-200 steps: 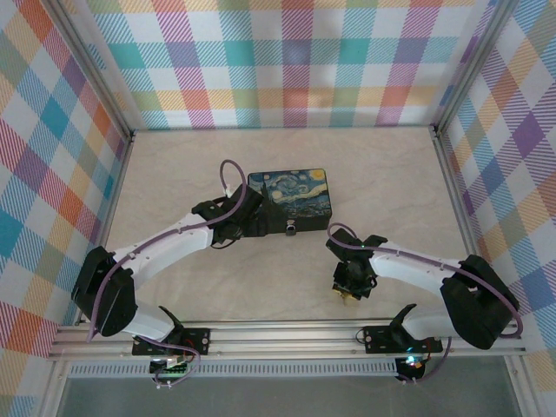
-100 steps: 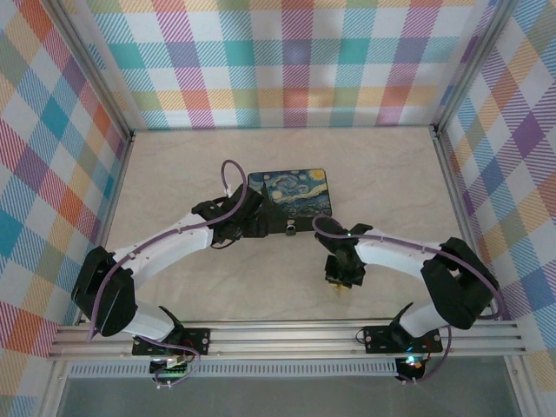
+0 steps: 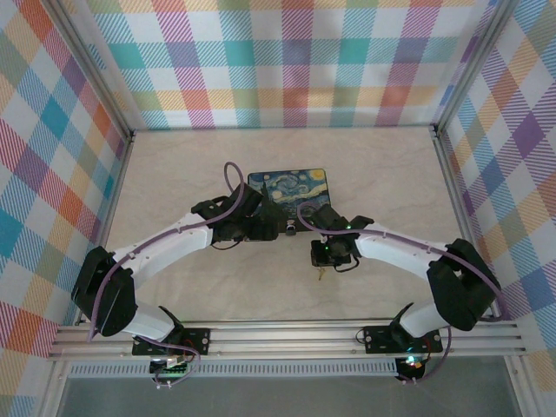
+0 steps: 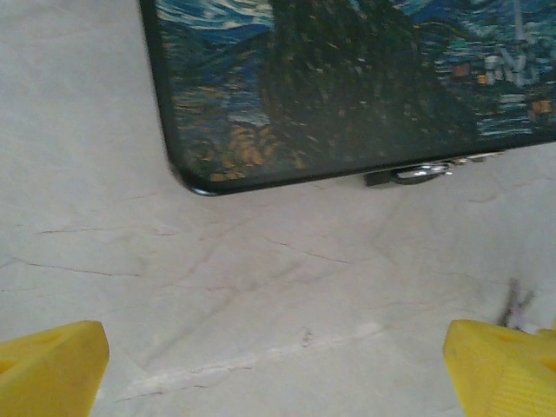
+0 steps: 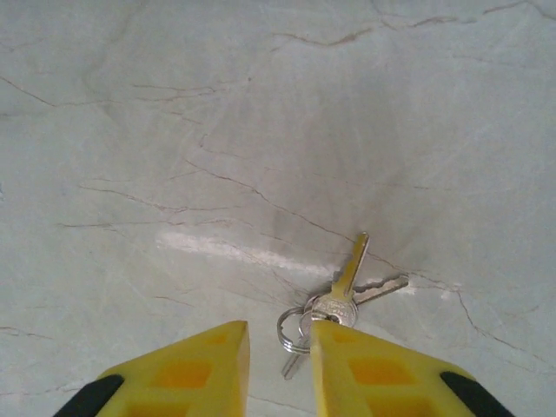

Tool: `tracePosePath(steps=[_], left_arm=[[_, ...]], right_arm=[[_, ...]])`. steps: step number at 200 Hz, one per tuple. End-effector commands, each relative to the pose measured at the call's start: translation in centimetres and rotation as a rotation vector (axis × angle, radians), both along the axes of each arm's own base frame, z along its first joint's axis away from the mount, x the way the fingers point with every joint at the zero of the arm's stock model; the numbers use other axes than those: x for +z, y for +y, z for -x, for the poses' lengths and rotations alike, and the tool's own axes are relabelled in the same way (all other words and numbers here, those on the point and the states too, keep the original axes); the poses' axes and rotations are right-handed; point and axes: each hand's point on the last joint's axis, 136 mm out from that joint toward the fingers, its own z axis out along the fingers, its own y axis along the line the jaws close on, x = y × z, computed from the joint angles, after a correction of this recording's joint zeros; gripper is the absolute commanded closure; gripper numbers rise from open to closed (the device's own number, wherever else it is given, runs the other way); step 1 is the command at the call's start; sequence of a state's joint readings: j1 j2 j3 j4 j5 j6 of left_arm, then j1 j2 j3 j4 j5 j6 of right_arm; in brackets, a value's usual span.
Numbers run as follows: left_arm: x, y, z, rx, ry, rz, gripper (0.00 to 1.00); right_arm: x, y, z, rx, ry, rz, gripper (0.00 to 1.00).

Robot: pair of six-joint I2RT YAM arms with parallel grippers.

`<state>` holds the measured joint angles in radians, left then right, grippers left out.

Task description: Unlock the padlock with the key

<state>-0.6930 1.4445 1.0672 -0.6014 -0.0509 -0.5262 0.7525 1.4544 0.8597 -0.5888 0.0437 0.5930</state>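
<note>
Key (image 5: 351,278): silvery, one of a small bunch on a ring (image 5: 291,328), at the right gripper's (image 5: 280,337) tips, above the marble-look table (image 5: 130,130), near the box front.
Right jaws: narrowly apart, with the ring in the gap; whether they grip it cannot be told.
Padlock (image 4: 423,172): on the front edge of the starry-night box (image 4: 347,78).
Left gripper (image 4: 274,343): jaws spread wide, empty, just beside the box.
</note>
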Motion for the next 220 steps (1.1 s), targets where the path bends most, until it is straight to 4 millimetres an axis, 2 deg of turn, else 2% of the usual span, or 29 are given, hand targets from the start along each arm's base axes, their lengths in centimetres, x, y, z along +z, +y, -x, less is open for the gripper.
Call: tracePosePath(steps=[1, 29, 45, 72, 96, 130, 144, 167, 194, 209, 220], left_arm=[[1.2, -0.7, 0.2, -0.001, 0.02, 0.077, 0.01], [1.5, -0.5, -0.1, 0.011, 0.006, 0.074, 0.01], [1.2, -0.7, -0.2, 0.013, 0.009, 0.075, 0.02], [0.3, -0.7, -0.1, 0.007, 0.022, 0.069, 0.02], [-0.1, -0.7, 0.0, 0.001, 0.024, 0.062, 0.02], [0.1, -0.1, -0.1, 0.008, 0.004, 0.039, 0.02], [0.2, 0.1, -0.1, 0.009, -0.002, 0.036, 0.02], [0.0, 0.2, -0.1, 0.009, 0.001, 0.026, 0.02], [0.1, 0.2, 0.0, 0.008, 0.001, 0.027, 0.02], [0.1, 0.0, 0.0, 0.004, 0.005, 0.036, 0.02], [0.1, -0.4, 0.0, -0.002, 0.012, 0.054, 0.02]], right_arm=[[1.3, -1.7, 0.2, -0.037, 0.006, 0.066, 0.68], [-0.3, -3.8, 1.9, -0.265, 0.132, 0.095, 0.59], [-1.6, -2.9, 2.0, -0.353, 0.166, 0.03, 0.57], [-2.3, -1.6, 0.3, -0.433, 0.156, -0.014, 0.58], [-3.2, -0.8, -0.5, -0.456, 0.162, -0.013, 0.59], [-4.2, -0.4, -0.6, -0.468, 0.185, -0.017, 0.62], [-4.3, -0.3, -0.6, -0.472, 0.189, -0.015, 0.66], [-5.2, -0.3, -0.1, -0.473, 0.224, -0.001, 0.78], [-6.2, -1.1, 0.9, -0.48, 0.243, 0.022, 0.86], [-5.9, -1.6, 0.8, -0.453, 0.211, 0.032, 0.89], [-5.2, -1.2, 0.2, -0.377, 0.165, 0.016, 0.9]])
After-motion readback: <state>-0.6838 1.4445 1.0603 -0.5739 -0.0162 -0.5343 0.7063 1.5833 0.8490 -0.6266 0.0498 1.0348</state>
